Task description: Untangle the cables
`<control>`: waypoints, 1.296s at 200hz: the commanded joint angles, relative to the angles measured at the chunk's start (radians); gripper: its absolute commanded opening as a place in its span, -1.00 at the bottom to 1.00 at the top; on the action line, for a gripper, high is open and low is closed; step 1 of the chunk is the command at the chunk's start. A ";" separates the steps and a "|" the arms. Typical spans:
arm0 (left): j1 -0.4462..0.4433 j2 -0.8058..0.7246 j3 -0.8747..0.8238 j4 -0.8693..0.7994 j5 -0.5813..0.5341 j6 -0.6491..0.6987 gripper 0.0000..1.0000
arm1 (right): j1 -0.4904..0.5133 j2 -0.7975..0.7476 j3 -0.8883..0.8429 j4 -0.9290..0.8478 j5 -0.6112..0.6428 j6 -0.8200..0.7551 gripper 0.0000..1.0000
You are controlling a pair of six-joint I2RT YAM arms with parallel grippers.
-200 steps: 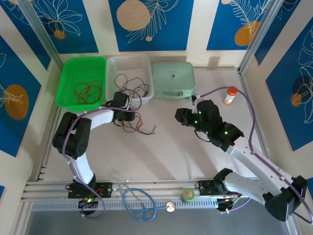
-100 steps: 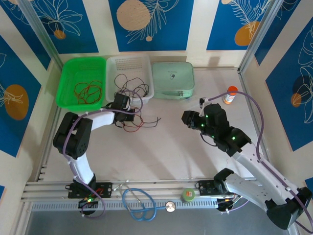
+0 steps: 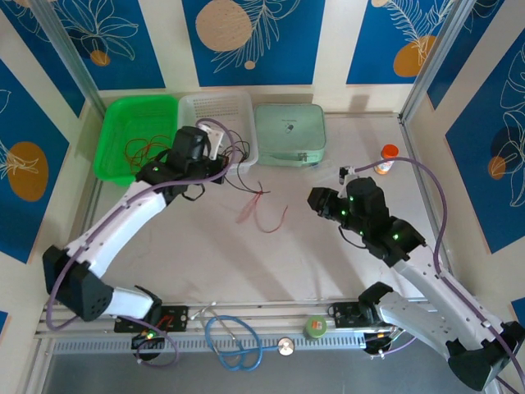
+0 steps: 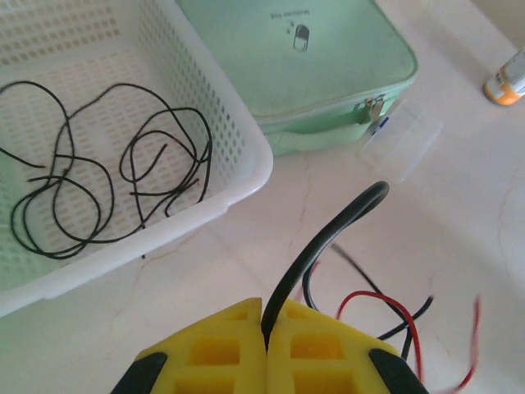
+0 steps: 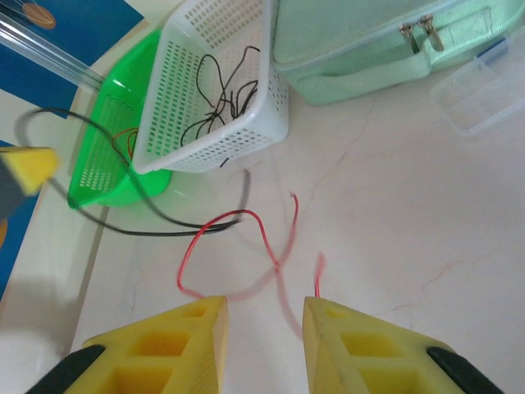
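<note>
Sorting looks well advanced: thin black wires lie coiled in the white perforated plastic basket, and thin red wires sit in the bright green plastic tray. What is left, as I judge it, is one pair out on the pale table. The left claw is pinched tight on a thin black cable, which arches up from the pads and droops to the table just beside the basket. Its far end crosses a thin red cable lying in loose curves; whether the two are free of each other I cannot tell. The right claw hovers partly open above the red one, holding nothing.
</note>
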 commanded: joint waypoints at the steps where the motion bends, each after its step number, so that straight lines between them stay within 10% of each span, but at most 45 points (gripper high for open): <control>1: -0.013 -0.042 0.016 -0.169 -0.049 0.025 -1.00 | 0.022 -0.001 -0.035 0.058 -0.030 0.064 -0.40; 209: -0.097 -0.061 0.274 -0.279 -0.305 0.106 -1.00 | 0.334 0.501 -0.055 0.177 0.133 0.674 -0.20; 259: 0.027 0.100 0.401 -0.209 -0.339 0.161 -0.88 | 0.349 0.461 -0.094 0.131 0.206 0.718 -0.20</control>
